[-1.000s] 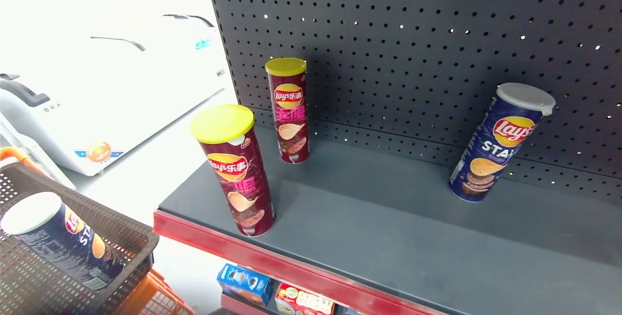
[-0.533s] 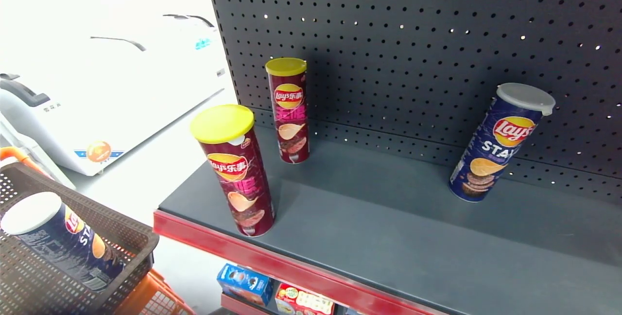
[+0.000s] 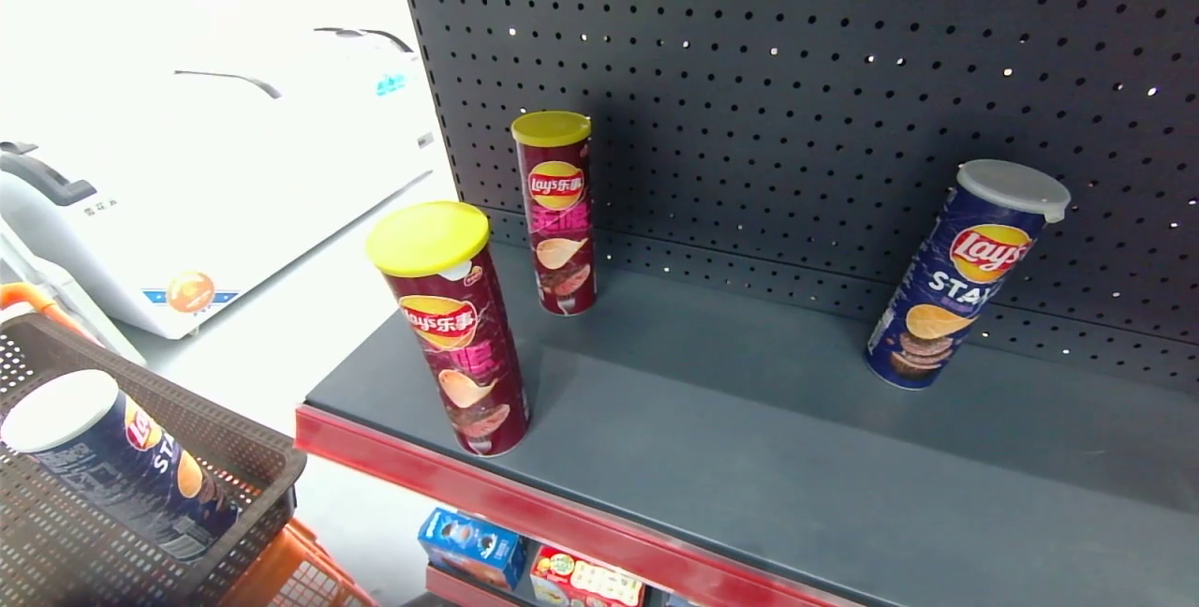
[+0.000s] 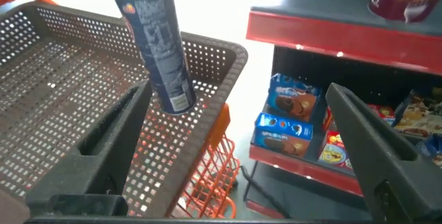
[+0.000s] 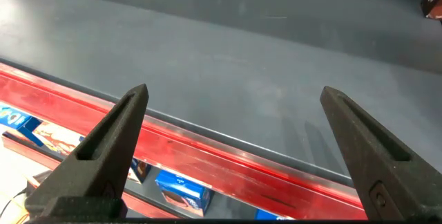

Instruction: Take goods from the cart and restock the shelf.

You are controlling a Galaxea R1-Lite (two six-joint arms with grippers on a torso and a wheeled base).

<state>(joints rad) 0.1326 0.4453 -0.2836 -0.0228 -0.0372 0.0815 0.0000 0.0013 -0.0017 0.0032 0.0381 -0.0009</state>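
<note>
Head view: on the shelf (image 3: 749, 457), a front maroon can (image 3: 459, 345) stands at 9 o'clock, a rear maroon can (image 3: 559, 214) at 11, and a blue shelf can (image 3: 955, 279) at 3. The blue cart can (image 3: 122, 466) sits in the cart basket (image 3: 234, 457) at 8 o'clock.

Left wrist view: the left end effector (image 4: 239, 92) is spread open above the basket.

Right wrist view: the right end effector (image 5: 235, 94) is open over the shelf's front edge.

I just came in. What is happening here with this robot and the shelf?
The robot is restocking the shelf with chip cans; neither gripper holds anything. A front maroon can, a back maroon can and a blue can stand on the shelf. A second blue can leans in the cart basket. The left gripper hangs open over that basket, the right gripper over the shelf's front edge.
</note>
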